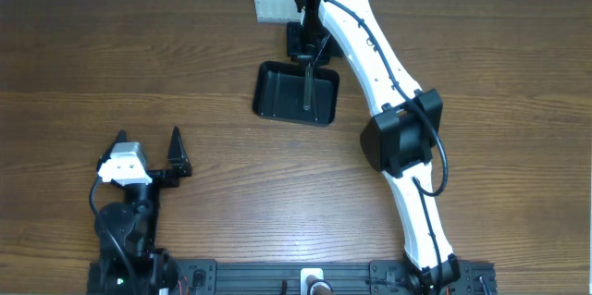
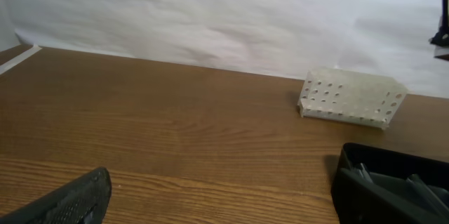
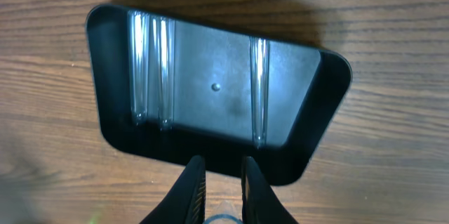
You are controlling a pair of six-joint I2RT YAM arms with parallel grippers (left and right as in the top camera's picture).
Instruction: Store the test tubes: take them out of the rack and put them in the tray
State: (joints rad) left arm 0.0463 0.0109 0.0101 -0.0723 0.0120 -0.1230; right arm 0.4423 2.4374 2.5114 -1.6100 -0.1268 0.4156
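Right pincer (image 3: 221, 162) clamped on a test tube (image 3: 210, 218) above the tray (image 3: 330, 104) rim, three tubes (image 3: 259, 90) lying inside; left pincer (image 1: 148, 134) agape, near-left on surface (image 1: 92, 36); rack (image 1: 273, 4) far.

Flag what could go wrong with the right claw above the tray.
1. The right claw grips what looks like a clear tube right over the far wall of the tray. Released here, it may catch the rim and roll onto the table.
2. Inside already lie three tubes. A hard drop could knock glass on glass and crack one.
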